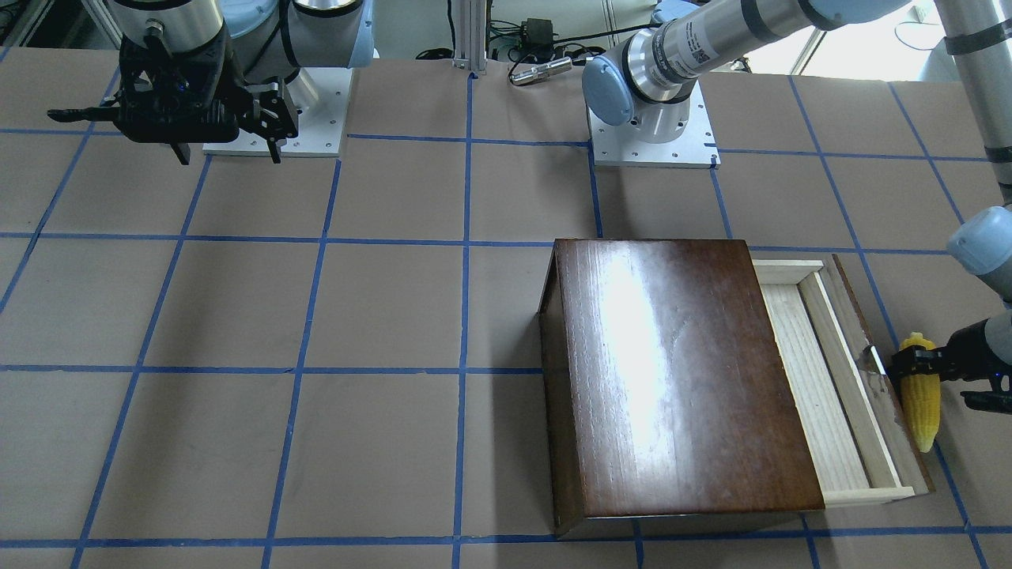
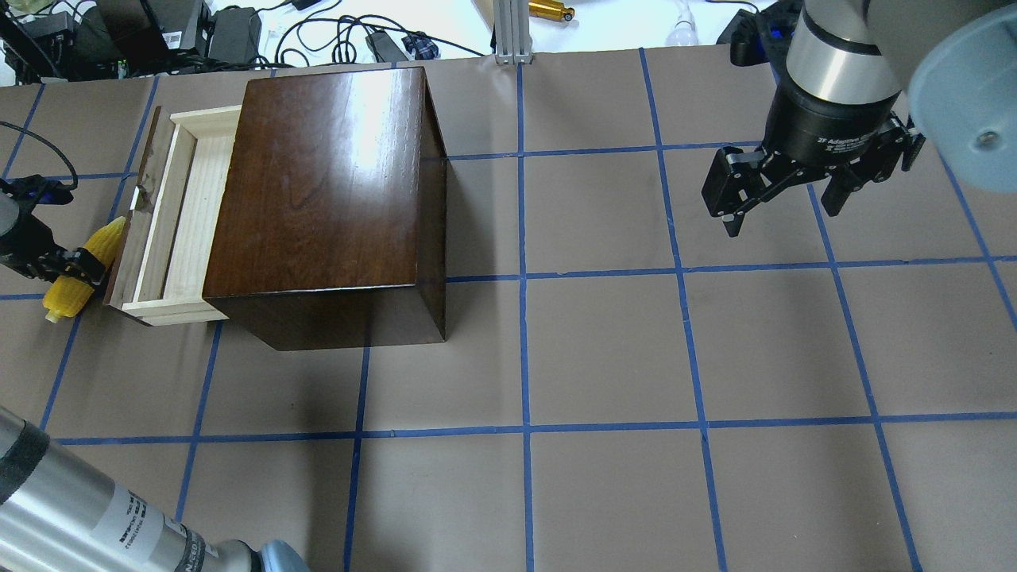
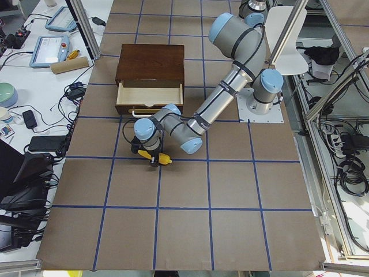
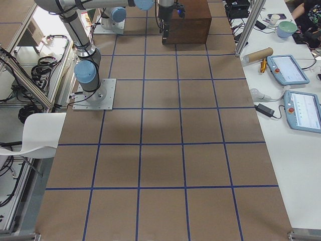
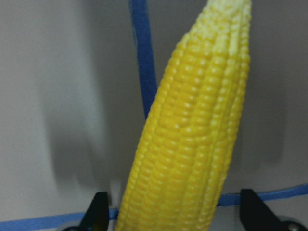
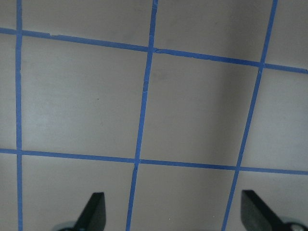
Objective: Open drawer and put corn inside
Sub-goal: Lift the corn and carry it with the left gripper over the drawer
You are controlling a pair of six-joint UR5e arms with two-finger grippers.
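Note:
The corn (image 1: 921, 411) (image 2: 59, 295) lies on the table just outside the drawer's dark front panel, parallel to it. My left gripper (image 1: 921, 367) (image 2: 75, 266) stands open astride it. In the left wrist view the corn (image 5: 192, 134) fills the space between the fingertips (image 5: 98, 211), with a gap on each side. The drawer (image 1: 814, 379) (image 2: 187, 214) is pulled partway out of the dark-brown box (image 1: 680, 371) (image 2: 326, 183), and its pale wood inside is bare. Far across the table, my right gripper (image 1: 229, 158) (image 2: 783, 218) hangs open over the tabletop and holds nothing.
Blue tape lines grid the brown tabletop (image 2: 604, 349). The arms' base plates (image 1: 277, 111) (image 1: 652, 134) sit at the robot side. My left arm's forearm (image 2: 79, 508) crosses the near left corner. Cables and devices (image 2: 238, 32) lie beyond the far edge.

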